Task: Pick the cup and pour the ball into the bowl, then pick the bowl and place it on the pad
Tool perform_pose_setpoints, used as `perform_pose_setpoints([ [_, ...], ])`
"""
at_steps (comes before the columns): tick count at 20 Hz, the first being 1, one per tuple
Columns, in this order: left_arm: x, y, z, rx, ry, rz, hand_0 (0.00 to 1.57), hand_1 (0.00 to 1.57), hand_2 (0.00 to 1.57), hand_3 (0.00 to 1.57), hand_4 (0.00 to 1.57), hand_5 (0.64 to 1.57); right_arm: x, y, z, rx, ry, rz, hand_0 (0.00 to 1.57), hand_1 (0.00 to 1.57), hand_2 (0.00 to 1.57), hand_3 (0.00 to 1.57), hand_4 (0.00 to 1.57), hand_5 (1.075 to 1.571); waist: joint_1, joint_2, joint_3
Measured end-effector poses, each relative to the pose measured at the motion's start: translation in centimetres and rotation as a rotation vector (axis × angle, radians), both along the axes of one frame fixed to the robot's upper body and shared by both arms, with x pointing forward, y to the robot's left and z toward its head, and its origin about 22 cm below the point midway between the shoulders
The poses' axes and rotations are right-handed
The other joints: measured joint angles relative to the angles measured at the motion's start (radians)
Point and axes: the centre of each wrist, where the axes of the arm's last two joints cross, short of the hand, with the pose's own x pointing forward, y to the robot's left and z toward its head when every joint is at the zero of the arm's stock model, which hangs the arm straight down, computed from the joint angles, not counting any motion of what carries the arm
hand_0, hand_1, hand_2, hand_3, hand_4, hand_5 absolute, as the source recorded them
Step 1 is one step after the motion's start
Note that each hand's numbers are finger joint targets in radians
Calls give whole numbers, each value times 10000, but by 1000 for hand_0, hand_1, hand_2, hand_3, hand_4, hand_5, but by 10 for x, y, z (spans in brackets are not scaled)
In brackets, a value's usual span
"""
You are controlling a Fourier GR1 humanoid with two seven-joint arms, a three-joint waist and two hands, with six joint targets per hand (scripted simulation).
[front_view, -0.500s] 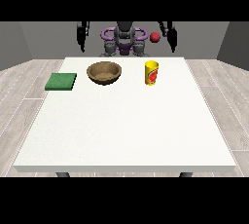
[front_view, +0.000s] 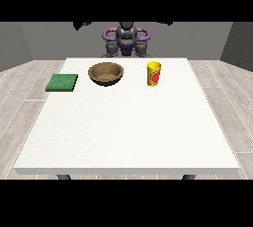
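A yellow cup (front_view: 154, 74) with a red label stands upright on the white table (front_view: 128, 132), at the back right of centre. Left of it rests a brown wooden bowl (front_view: 105, 73), and I cannot see anything inside it. Further left lies a flat green pad (front_view: 62, 82). No ball shows anywhere. The robot stands behind the table's far edge with both arms raised. The hand at the view's left (front_view: 82, 24) and the hand at the view's right (front_view: 165, 22) are dark shapes cut off at the scene's top edge, high above and far from the cup and bowl.
The robot's purple and grey torso (front_view: 126, 39) stands behind the far edge of the table. Grey walls and a wooden floor surround the table. The cup, bowl and pad are lined up along the far side.
Both arms have swung upward, carrying the hands from beside the torso to the top of the scene. The red ball seen near the hand at the view's right no longer shows.
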Motion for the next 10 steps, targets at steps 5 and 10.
perform_pose_setpoints([
  [5,-20,-27,18,-689,-677,-334,0,0,0,0,0,1478,-3,-11,0,396,-618,-505,0,0,0,0,0,1565,188,492,12],
  [10,-7,-22,34,-176,-1884,-262,0,0,0,0,0,1384,13,0,12,524,-1484,-76,0,0,0,0,0,1562,-60,1692,13],
])
